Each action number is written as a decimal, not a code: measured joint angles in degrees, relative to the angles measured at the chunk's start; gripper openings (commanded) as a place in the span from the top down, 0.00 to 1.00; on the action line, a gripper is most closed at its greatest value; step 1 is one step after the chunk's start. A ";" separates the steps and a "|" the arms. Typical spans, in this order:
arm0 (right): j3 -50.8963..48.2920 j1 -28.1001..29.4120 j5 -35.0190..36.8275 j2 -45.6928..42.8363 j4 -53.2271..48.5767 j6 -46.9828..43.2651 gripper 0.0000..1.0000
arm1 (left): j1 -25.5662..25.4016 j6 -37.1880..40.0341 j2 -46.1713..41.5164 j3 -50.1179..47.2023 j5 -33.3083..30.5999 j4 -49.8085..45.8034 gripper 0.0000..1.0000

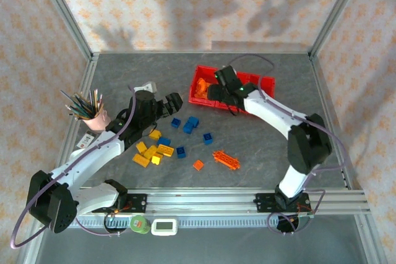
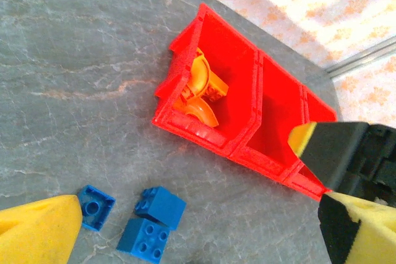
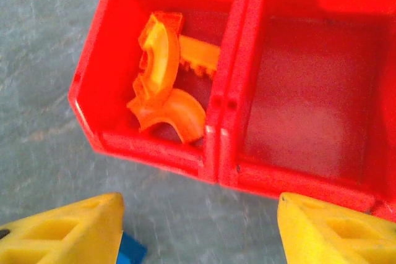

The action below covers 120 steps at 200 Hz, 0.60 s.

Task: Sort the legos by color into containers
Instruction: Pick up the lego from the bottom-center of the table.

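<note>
The red containers [image 1: 266,82] lie at the back right of the table. The left bin [image 3: 93,100] holds orange arches [image 3: 162,94]; the middle bin [image 3: 309,171] is bare. My right gripper [image 3: 198,233] hovers open over the table just in front of the bins, with nothing between its yellow fingers [image 3: 68,230]. It hangs by the left bin [image 1: 218,93]. My left gripper [image 2: 198,239] is open above three blue legos [image 2: 151,221], beside the bins [image 2: 260,91]. Loose legos lie mid-table: blue [image 1: 192,123], yellow [image 1: 151,151], orange [image 1: 226,159].
A pink cup of colored pencils [image 1: 93,112] stands at the left. A small grey block [image 1: 147,86] lies behind the left arm. A metal rail [image 1: 210,201] runs along the near edge, and frame posts [image 1: 68,17] mark the back corners.
</note>
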 measured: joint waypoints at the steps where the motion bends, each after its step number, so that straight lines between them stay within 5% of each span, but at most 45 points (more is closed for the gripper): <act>1: -0.46 0.02 -0.15 -0.35 -0.02 0.04 0.32 | -0.07 -0.02 -0.04 -0.02 0.02 -0.02 0.01; 120: -31.36 5.60 -10.29 -15.47 1.95 4.61 0.20 | -11.52 -8.90 -2.40 -5.86 -3.04 0.28 0.01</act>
